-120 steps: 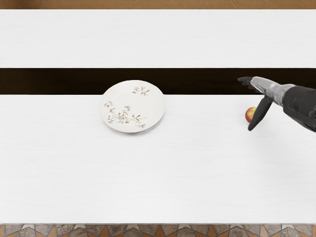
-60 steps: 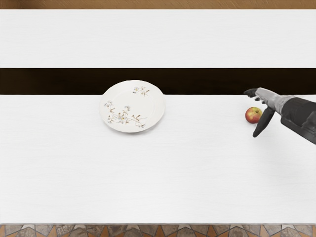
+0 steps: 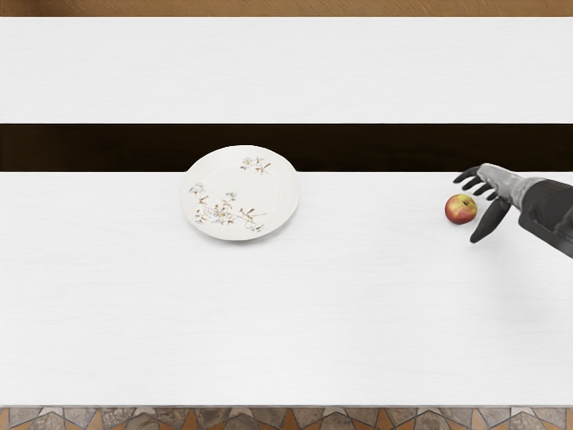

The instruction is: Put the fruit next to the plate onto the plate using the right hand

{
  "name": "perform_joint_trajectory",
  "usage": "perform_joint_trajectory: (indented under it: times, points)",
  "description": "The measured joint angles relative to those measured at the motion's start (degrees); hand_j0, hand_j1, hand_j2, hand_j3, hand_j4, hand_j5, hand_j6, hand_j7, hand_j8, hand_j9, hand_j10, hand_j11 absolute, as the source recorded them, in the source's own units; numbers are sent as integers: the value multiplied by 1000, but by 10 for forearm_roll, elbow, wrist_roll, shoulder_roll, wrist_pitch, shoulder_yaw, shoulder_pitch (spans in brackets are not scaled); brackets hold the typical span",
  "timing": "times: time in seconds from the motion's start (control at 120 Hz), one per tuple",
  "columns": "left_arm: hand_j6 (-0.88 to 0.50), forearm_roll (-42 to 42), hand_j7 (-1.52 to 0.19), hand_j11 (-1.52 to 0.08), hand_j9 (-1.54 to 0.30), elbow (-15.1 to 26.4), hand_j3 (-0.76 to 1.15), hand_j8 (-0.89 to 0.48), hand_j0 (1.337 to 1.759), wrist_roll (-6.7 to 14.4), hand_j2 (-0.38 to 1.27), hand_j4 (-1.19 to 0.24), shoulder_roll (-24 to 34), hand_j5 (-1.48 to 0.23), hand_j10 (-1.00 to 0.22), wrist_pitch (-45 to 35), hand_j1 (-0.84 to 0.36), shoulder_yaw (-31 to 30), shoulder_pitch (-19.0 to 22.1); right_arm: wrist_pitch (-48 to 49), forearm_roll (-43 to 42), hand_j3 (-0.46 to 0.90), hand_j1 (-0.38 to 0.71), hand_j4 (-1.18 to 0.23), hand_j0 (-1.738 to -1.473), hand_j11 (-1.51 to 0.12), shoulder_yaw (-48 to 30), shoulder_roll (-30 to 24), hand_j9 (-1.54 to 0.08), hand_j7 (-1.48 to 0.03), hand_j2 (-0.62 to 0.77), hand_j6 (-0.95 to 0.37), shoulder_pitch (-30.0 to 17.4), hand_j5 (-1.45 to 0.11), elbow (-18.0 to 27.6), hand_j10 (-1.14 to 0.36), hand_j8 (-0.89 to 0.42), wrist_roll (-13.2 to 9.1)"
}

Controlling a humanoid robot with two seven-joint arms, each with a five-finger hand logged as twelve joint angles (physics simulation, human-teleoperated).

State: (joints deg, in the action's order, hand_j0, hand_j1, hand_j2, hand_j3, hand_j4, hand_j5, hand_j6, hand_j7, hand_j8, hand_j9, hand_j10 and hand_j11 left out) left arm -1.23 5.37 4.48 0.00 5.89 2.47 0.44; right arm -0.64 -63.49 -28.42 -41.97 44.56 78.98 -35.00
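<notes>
Nearest the viewer, a strip of patterned floor (image 3: 286, 417) shows under the table's front edge, and beyond it the white table (image 3: 286, 313) lies bare for a long stretch. Farther in, the apple (image 3: 460, 209) sits on the tabletop at about 3 o'clock from the plate (image 3: 240, 193) and well apart from it, so the fruit is not yet in its place. The right hand (image 3: 491, 192) comes in from the right edge and hovers just beside the apple at its 3 o'clock. Its fingers (image 3: 469, 178) are spread and grasp nothing, with the thumb angled down toward 6 o'clock; no contact with the fruit is visible. Behind these things, at 12 o'clock, a dark gap (image 3: 286, 147) splits the table from a second white surface (image 3: 286, 72). The main risk is a nudge. The apple is round, and a fingertip touching it before the hand closes could roll it toward 9 o'clock or into the gap. A shallow grip could also drop it on the long carry, and the plate's low rim would hardly stop a rolling release.
</notes>
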Motion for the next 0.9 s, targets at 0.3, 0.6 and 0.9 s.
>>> perform_joint_trajectory:
  times: [0.3,0.6,0.9]
  points:
    - [-230,0,-299,-299,-299,0,0,-230,1658,0,46,-230,0,-299,-230,0,73,0,0,-1,0,0,85,-368,-1658,-473,0,5,-473,-473,-69,-369,0,-473,-4,-367,-368,0]
    - [-230,0,-299,-299,-299,0,0,-230,1658,0,46,-230,0,-299,-230,0,73,0,0,-3,0,0,134,-408,-1658,-526,0,19,-527,-526,-77,-409,1,-527,-16,-408,-408,0]
    - [-230,0,-299,-299,-299,0,0,-230,1658,0,46,-230,0,-299,-230,0,73,0,0,-16,-6,0,192,-467,-1657,-601,0,30,-601,-601,-65,-480,1,-600,-31,-467,-467,0]
